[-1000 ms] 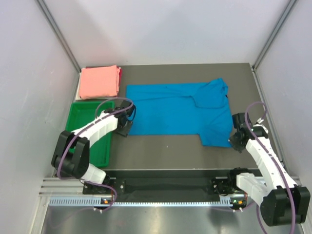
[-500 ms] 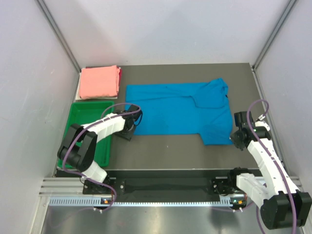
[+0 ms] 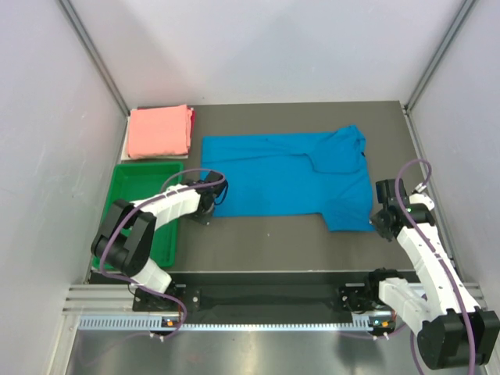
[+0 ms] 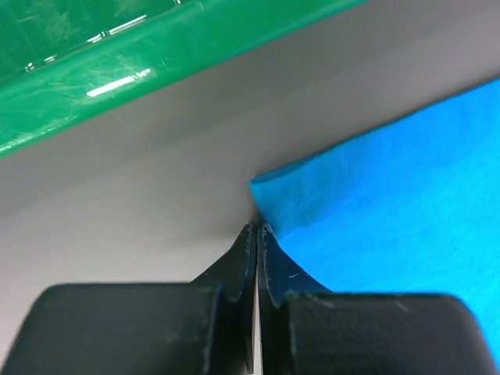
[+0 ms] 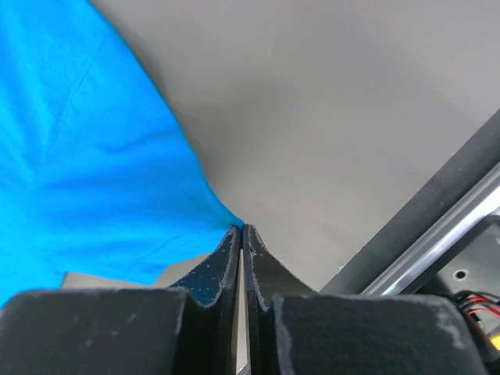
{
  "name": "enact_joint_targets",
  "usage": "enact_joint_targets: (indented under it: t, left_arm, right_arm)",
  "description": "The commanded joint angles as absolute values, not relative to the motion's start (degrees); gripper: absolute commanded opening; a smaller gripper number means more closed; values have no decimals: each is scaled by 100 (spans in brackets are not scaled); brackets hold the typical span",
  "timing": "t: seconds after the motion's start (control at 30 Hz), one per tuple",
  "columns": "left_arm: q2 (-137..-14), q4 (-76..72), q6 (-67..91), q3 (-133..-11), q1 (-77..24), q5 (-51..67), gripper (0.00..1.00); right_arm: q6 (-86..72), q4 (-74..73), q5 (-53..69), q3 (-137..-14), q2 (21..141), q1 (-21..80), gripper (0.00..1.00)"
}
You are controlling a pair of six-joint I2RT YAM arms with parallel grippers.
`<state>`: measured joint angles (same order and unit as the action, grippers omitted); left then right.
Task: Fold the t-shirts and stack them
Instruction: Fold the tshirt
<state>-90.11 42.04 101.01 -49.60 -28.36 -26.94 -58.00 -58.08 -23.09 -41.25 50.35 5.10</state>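
At the far left corner of the table (image 3: 266, 242), the salmon pink t-shirt (image 3: 159, 131) lies folded into a neat rectangle. Just in front of it sits the green tray (image 3: 133, 181), with the left arm reaching across its near right part. The left gripper (image 3: 205, 209) is down at the near left corner of the blue t-shirt (image 3: 289, 176). In the left wrist view its fingers (image 4: 234, 258) are pressed together, and their tips (image 4: 257, 230) pinch the edge of the bright blue cloth (image 4: 391, 203) right at that corner.

The blue t-shirt is spread flat across the middle of the table, partly folded, its wider part towards the right.

The right gripper (image 3: 381, 223) is at the shirt's near right corner. In the right wrist view its tips (image 5: 241, 230) are clamped on a drawn-out point of the blue fabric (image 5: 78, 156).
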Motion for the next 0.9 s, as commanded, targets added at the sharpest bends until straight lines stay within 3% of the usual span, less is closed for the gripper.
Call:
enact_joint_targets:
  t: [0.0, 0.37, 0.53, 0.7, 0.87]
  left_arm:
    - [-8860, 4428, 10327, -4913, -2848, -3005, 0]
    - [-8156, 4948, 10494, -4966, -3190, -3410, 0]
    - [-7928, 4361, 10055, -4773, -3190, -3218, 0]
    - [-7971, 4605, 10318, -4772, -3190, -3111, 26]
    - [-8165, 4106, 10476, -4518, -3190, -3024, 36]
  right_arm:
    - [-5581, -6037, -2944, -4403, 5001, 545, 0]
    - [-5449, -6302, -2796, -4544, 4694, 536, 0]
    - [-5519, -6117, -2365, -4298, 4465, 536, 0]
    - [-5528, -6126, -2347, -4280, 4412, 536, 0]
    - [-5555, -6038, -2285, -4201, 4272, 536, 0]
